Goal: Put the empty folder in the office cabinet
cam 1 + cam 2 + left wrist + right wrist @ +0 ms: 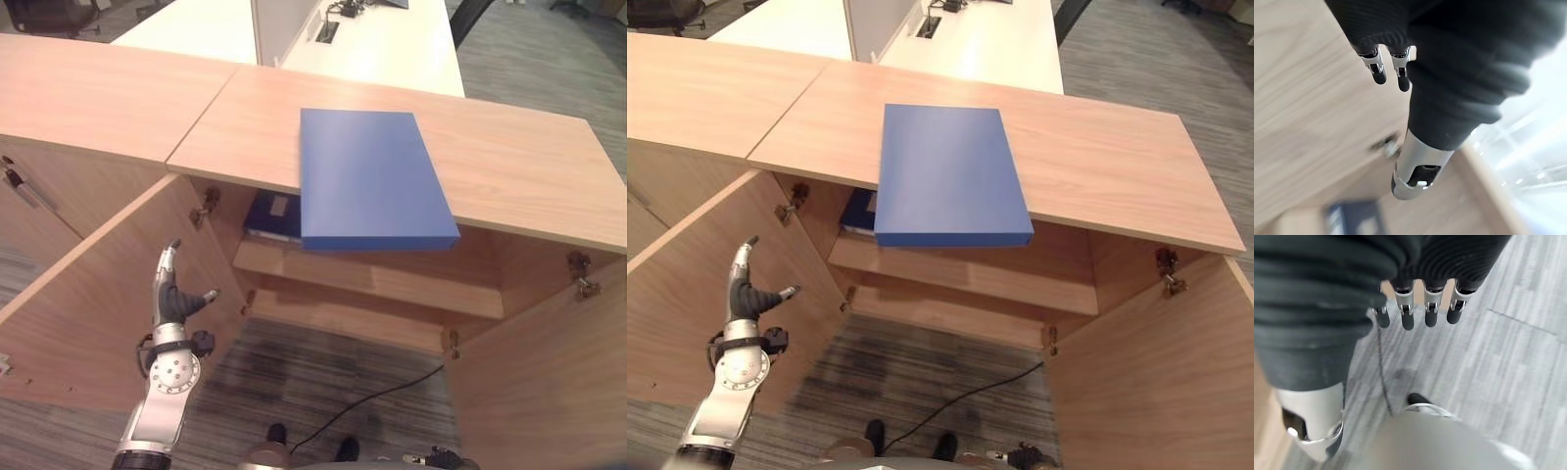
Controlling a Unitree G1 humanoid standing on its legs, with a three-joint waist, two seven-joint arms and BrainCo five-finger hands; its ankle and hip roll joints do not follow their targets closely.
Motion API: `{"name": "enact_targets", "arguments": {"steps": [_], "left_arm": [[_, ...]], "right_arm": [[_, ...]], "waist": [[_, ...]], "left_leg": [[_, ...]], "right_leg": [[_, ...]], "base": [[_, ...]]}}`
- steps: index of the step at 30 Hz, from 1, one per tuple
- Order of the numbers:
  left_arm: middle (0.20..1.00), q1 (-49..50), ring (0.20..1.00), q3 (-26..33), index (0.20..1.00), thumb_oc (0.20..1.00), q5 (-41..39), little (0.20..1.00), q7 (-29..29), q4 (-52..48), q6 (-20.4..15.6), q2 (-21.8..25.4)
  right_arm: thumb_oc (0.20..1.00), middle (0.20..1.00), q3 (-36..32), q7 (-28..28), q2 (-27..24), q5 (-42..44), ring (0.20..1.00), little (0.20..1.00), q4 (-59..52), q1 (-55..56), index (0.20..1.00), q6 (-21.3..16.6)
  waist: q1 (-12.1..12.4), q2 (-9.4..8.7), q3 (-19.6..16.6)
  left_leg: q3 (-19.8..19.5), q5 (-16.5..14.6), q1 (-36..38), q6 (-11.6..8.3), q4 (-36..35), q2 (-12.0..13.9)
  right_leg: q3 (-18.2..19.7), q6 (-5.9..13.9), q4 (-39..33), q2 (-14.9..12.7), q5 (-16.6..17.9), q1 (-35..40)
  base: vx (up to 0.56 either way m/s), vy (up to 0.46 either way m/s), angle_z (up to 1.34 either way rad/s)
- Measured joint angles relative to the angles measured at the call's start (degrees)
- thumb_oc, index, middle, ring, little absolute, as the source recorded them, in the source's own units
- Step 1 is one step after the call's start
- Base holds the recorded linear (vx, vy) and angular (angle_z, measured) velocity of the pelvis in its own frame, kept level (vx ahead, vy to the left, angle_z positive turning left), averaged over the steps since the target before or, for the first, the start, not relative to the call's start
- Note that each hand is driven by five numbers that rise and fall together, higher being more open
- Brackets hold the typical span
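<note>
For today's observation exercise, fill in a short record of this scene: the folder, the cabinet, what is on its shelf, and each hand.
folder: blue folder lies flat on the cabinet top, its near edge overhanging the opening
cabinet: both doors open, left door, right door
shelf: dark blue item lying on it under the folder
left hand: left hand open, raised by the left door
right hand: right hand open, above the floor

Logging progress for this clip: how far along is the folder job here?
Done: both cabinet doors stand open. In hand: nothing; the left hand hangs open by the left door, the right hand open over the floor. Left: the blue folder lies on the cabinet top, overhanging its front edge, unshelved.
</note>
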Motion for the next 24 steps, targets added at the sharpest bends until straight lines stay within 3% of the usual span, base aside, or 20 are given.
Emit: {"name": "enact_targets", "arguments": {"steps": [3,6,8,11,18,24], "left_arm": [[1.000,-0.96,1.000,-0.11,1.000,1.000,2.07,1.000,0.43,-3.38,-0.36,1.69],[1.000,-5.23,1.000,-3.55,1.000,1.000,5.56,1.000,0.13,-8.42,-1.54,5.59],[1.000,-8.25,1.000,-6.63,1.000,1.000,6.61,1.000,-1.16,-9.04,-1.52,5.91],[1.000,-10.49,1.000,-12.19,1.000,1.000,8.26,1.000,-4.18,-9.79,-3.04,7.10],[1.000,-15.85,1.000,-18.78,1.000,1.000,11.07,1.000,-8.60,-11.72,-5.41,10.77],[1.000,-16.34,1.000,-20.89,1.000,1.000,10.69,1.000,-12.14,-13.73,-5.95,9.27]], "right_arm": [[1.000,1.000,0.26,0.04,0.02,-0.02,1.000,1.000,0.02,-0.10,1.000,-0.37],[1.000,1.000,0.80,0.01,-0.13,-0.11,1.000,1.000,0.09,-0.29,1.000,-0.38],[1.000,1.000,2.08,-0.01,-0.58,-0.54,1.000,1.000,0.52,-0.31,1.000,-0.36],[1.000,1.000,1.76,0.02,-1.06,-1.40,1.000,1.000,1.26,-0.99,1.000,-0.33],[1.000,1.000,2.41,0.10,-1.52,-3.56,1.000,1.000,1.67,-0.23,1.000,-0.17],[1.000,1.000,2.40,0.20,-1.52,-4.59,1.000,1.000,1.66,-0.24,1.000,-0.17]], "waist": [[-0.03,0.59,-1.49],[-0.25,1.31,-2.39],[-0.60,2.06,-3.31],[-1.93,3.32,-4.45],[-3.49,3.69,-4.56],[-4.12,3.67,-4.61]], "left_leg": [[0.11,-0.04,0.42,0.05,-0.54,-0.38],[0.20,-0.19,1.11,0.35,-0.78,-0.43],[0.50,-0.45,1.39,1.44,-0.79,-0.40],[1.49,-0.42,1.47,1.56,-0.79,-0.35],[2.69,-0.41,1.83,1.66,-0.78,-0.15],[3.39,-0.52,2.07,1.83,-0.77,-0.18]], "right_leg": [[0.13,0.36,-0.37,-0.36,0.22,0.08],[0.27,0.50,-0.35,-0.36,0.28,0.39],[0.82,0.79,-0.34,-0.23,0.08,0.33],[1.66,1.02,-0.36,-0.24,0.26,-0.02],[2.99,0.89,-0.37,0.01,0.54,-0.14],[3.44,1.03,-0.37,-0.06,0.77,-0.18]], "base": [[0.01,0.049,-0.02],[0.02,0.029,-0.04],[0.00,0.040,-0.11],[0.02,0.062,-0.17],[0.01,0.026,-0.08],[0.00,0.004,-0.07]]}}
